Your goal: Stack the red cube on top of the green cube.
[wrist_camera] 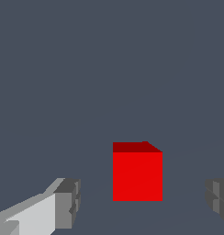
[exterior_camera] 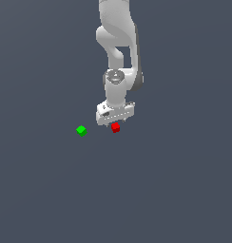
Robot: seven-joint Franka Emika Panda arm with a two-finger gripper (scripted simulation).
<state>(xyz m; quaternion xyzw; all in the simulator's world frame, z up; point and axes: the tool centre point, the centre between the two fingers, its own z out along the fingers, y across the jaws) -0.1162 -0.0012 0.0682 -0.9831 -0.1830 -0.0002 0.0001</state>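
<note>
Two cubes, we note: red cube (wrist_camera: 137, 176) sits betw. the gripper (wrist_camera: 143, 204) fingers (wrist_camera: 67, 204), spread wide, no contact; green cube (exterior_camera: 81, 130) lies well apart, toward exterior view's left.

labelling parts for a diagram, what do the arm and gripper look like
The arm is smooth, rounded and white-grey, with a darker grey band at one joint. The gripper has a boxy white body and blocky grey fingers. No cables or markings show.
</note>
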